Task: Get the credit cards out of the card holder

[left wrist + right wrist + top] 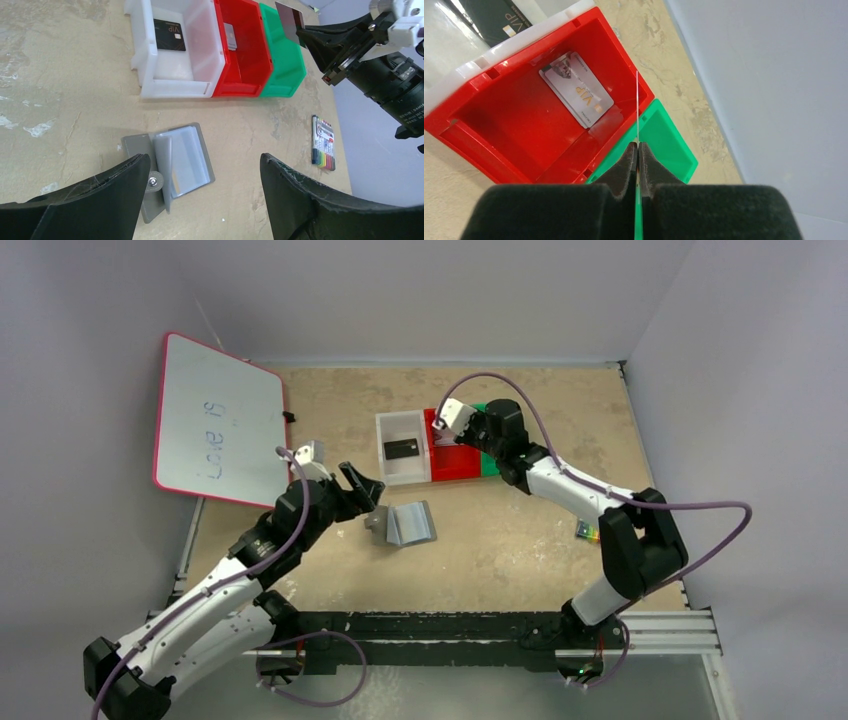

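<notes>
White-and-black arms (215, 590) carry purple cables (487, 375); left tool (362, 485), right tool (637, 147) are black.

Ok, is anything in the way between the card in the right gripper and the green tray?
Nothing visible. The right gripper pinches the card edge-on over the red tray, and the part of the green tray's floor that shows is bare. The red tray sits right beside it, with a silvery card inside.

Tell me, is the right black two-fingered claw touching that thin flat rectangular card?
Touching: the right wrist view shows the right gripper pinching the card edge-on.
</notes>
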{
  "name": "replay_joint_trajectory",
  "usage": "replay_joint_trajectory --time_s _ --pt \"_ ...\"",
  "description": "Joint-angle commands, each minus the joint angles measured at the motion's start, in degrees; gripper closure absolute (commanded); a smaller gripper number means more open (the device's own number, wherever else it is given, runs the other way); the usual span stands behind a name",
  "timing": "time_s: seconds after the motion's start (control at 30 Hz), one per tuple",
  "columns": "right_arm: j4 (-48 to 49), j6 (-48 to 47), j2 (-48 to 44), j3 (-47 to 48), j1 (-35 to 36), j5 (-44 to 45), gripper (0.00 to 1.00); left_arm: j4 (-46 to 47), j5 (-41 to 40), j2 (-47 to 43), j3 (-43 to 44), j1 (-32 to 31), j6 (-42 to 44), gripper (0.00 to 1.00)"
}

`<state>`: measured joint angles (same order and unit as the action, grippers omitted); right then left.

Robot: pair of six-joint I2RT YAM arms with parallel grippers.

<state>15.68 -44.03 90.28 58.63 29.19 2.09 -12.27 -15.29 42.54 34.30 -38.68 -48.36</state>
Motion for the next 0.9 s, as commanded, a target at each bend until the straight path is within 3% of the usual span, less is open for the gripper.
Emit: replay_joint_trajectory --time_s 0.0,0.27,0.53,0.87 --pt "-0.1 -4.8 0.6 3.3 -0.1 -0.9 1.0 -0.9 -1.2 -1.6 2.4 0.2 0.9 0.19" --pt "-1.4 -8.2 4.6 5.4 0.0 -2.7 1.0 -2.7 -1.8 -2.7 2.1 0.2 0.6 0.19" --pt "-5.4 -9.5 7.9 9.7 -0.1 -10.7 1.0 -3.7 -1.9 -2.8 2.4 0.2 0.7 0.19" --pt "-8.6 -14.5 13.2 13.3 -0.1 -8.6 1.0 -5.0 -3.1 -3.9 2.3 0.2 1.0 0.19"
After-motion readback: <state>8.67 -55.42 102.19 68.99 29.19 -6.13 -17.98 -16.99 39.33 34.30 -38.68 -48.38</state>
